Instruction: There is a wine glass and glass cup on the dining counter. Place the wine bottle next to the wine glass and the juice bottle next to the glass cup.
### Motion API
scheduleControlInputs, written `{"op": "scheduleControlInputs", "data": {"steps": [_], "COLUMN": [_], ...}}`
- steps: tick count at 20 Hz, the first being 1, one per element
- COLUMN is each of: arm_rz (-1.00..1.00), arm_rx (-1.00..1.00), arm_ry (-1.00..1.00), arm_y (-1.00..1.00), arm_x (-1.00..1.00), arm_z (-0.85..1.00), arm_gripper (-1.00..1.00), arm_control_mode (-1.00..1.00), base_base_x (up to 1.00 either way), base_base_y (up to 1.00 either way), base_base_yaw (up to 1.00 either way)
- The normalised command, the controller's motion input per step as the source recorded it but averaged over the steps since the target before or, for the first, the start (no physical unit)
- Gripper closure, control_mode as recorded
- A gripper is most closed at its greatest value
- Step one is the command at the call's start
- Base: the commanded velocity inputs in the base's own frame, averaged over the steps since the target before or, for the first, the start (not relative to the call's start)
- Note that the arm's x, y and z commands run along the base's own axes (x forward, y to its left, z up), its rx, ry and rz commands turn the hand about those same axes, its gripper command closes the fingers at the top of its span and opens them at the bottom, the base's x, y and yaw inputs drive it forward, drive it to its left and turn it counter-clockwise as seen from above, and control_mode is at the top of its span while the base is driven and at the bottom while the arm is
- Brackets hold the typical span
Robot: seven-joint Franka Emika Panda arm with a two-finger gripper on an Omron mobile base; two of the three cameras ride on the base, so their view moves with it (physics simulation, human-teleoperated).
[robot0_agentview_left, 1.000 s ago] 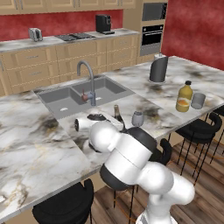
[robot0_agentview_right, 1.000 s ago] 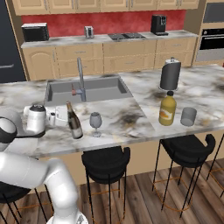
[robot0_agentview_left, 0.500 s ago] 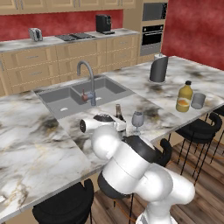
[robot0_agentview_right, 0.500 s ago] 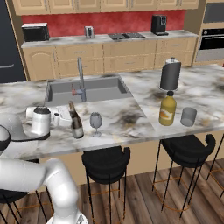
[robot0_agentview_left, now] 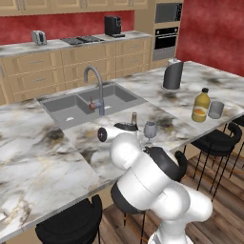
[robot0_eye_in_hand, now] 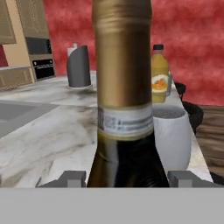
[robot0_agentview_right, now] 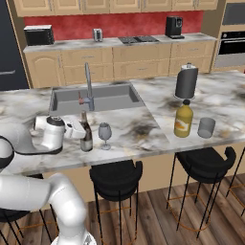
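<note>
Your gripper (robot0_eye_in_hand: 126,178) is clamped on the wine bottle (robot0_agentview_right: 86,135).
It stands upright, neck up, just beside the wine glass (robot0_agentview_right: 104,134).

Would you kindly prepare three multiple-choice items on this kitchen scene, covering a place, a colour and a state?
1. Where does the juice bottle stand?
A. in the sink
B. beside the glass cup on the dining counter
C. on the floor

2. What colour is the juice bottle's cap?
A. black
B. white
C. green

3. How is the gripper set?
A. wide open above the faucet
B. shut on the wine bottle
C. shut on the wine glass

Answers:
1 B, the bottle and the cup stand side by side near the counter's front edge.
2 A, a dark cap tops the yellow-orange body.
3 B, the hand view shows a fingertip on each side of the bottle's body.
</note>
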Motion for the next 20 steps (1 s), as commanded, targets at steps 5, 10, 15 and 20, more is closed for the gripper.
{"op": "scheduleControlInputs", "data": {"steps": [5,10,15,20], "arm_rz": [0.06,0.04,0.00,0.00], "arm_rx": [0.03,0.01,0.02,0.02], "arm_ry": [-0.03,-0.01,0.00,-0.01], "arm_y": [-0.06,0.00,0.00,0.00], "arm_x": [0.00,0.00,-0.01,-0.03], "arm_z": [-0.26,-0.30,-0.23,-0.19], "arm_gripper": [1.00,-1.00,-1.00,-1.00], "arm_control_mode": [-1.00,-1.00,-1.00,-1.00], "base_base_x": [0.00,0.00,0.00,0.00], "base_base_y": [0.00,0.00,0.00,0.00], "base_base_yaw": [0.00,0.00,0.00,0.00]}}
